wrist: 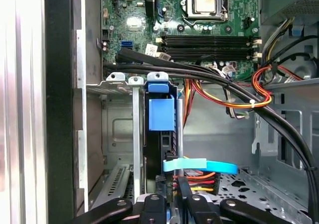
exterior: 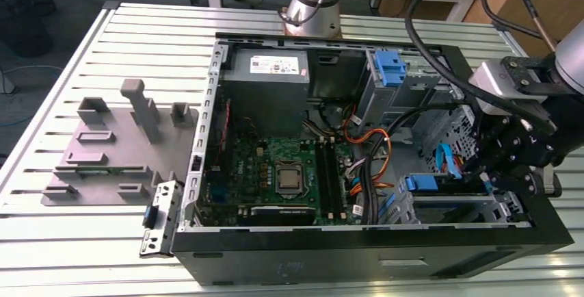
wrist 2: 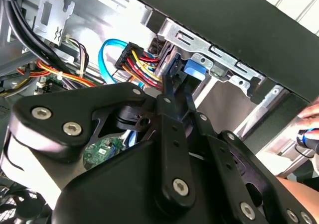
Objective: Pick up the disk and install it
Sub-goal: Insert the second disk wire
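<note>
Blue plastic marks the spot where the work is going on: the disk (wrist: 160, 134), standing on edge with its blue carrier tab uppermost in the first wrist view, sits down in the metal drive cage (wrist: 122, 78) at the lower right of the open computer case (exterior: 365, 249) as the exterior view frames it. The black claw (exterior: 511, 167) hangs over that same corner, at the right edge of the exterior view, and in the first wrist view its fingertips (wrist: 172, 186) come up from the bottom of the frame, drawn narrow and close on either side of the drive's lower edge; whether they actually press on it I cannot tell from where I stand. So the pick-up looks done and the drive appears already slotted into its bay, though I cannot judge whether it is fully seated or latched. A light-blue data cable (wrist: 204, 166) crosses just beside the fingertips, with red and yellow power wires (wrist: 219, 97) bunched near it. Elsewhere, the motherboard (exterior: 273, 174) lies exposed in the middle of the case, a grey power supply (exterior: 267, 68) sits at the upper left of the chassis, and a grey parts fixture (exterior: 109, 153) rests on the slatted bench (exterior: 55, 235) at the left of the exterior view.
</note>
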Controlling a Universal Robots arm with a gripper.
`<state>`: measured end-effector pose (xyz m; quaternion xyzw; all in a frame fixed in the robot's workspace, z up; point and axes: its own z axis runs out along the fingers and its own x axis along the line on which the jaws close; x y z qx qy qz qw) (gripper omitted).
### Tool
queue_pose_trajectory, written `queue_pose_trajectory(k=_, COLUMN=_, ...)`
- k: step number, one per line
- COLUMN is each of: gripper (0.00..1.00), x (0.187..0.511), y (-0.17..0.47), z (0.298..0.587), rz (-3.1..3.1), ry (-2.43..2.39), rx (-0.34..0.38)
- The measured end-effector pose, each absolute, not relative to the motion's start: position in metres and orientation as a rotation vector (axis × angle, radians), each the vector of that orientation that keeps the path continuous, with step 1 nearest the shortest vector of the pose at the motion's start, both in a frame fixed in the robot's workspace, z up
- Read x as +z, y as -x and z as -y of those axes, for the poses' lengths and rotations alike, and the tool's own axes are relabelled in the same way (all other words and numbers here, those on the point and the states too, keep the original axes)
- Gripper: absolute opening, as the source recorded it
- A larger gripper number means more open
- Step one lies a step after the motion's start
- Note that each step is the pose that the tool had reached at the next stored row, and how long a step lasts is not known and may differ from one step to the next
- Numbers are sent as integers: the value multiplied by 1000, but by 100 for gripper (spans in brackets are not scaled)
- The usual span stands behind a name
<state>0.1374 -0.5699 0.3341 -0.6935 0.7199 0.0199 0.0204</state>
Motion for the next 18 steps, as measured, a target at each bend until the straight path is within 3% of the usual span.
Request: queue_pose_trajectory(k=18, gripper=24, x=355, y=-137, z=570, rz=-2233, ry=2151, rx=62)
